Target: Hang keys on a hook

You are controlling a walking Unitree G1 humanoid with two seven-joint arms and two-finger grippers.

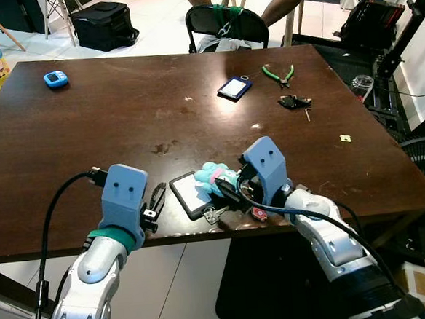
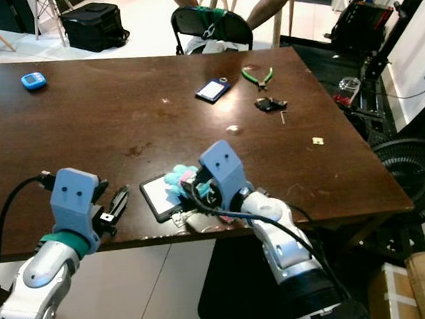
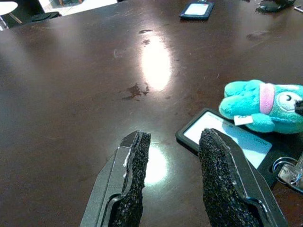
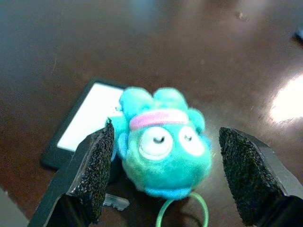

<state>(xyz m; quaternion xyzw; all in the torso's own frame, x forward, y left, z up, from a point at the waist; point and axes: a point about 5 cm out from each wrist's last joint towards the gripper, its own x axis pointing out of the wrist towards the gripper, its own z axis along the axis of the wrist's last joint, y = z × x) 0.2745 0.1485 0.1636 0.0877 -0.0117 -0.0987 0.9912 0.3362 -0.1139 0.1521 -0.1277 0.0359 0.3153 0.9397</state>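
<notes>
Still pre-grasp: right gripper [image 4: 161, 179] wide open astride keys' teal plush [image 4: 163, 142] at near bench [image 1: 121, 107] edge. Left gripper [image 3: 175, 179] part-open, idle alongside. Needed closing on plush, then lift.

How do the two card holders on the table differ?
The near card holder lies at the table's front edge, partly under the teal plush keychain, between both grippers. The far card holder lies alone toward the back, near the green pliers. The near one looks larger, being closer. Both are dark frames with pale windows, lying flat.
</notes>
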